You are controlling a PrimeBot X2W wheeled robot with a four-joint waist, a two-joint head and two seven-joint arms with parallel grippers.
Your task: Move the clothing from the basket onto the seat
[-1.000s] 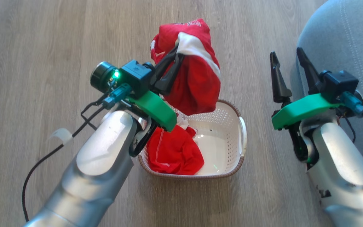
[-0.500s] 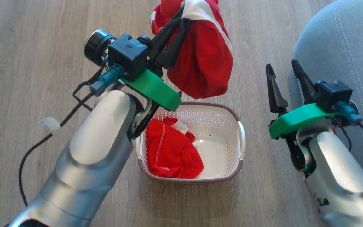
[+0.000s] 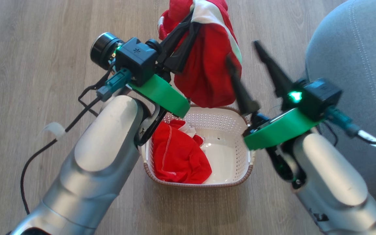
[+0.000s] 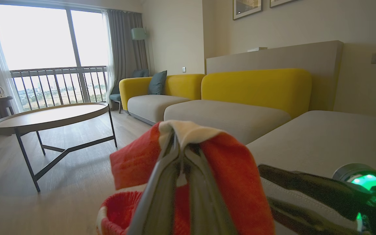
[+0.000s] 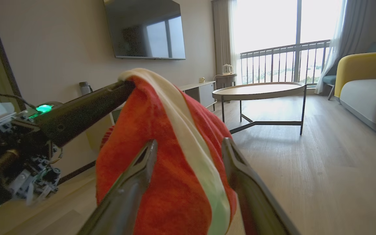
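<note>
My left gripper (image 3: 192, 20) is shut on a red garment with a broad white stripe (image 3: 207, 75), which hangs above the far end of the cream basket (image 3: 221, 121). In the left wrist view this garment (image 4: 240, 182) drapes over my shut gripper (image 4: 182, 147). A second red garment with thin white piping (image 3: 178, 156) lies in the basket's left half. My right gripper (image 3: 242, 51) is open right beside the hanging garment, and in the right wrist view its fingers (image 5: 189, 143) straddle the cloth (image 5: 175, 169) without closing. The grey seat (image 3: 354, 49) fills the right side.
The basket stands on a wooden floor (image 3: 44, 49). A black cable (image 3: 44, 153) trails from my left arm. Further off are a round coffee table (image 4: 51, 114), a yellow-backed sofa (image 4: 256, 85) and a wall television (image 5: 145, 29).
My left gripper lifted the striped garment higher above the basket, then held still. My right gripper swung left and up from beside the seat to the hanging garment.
</note>
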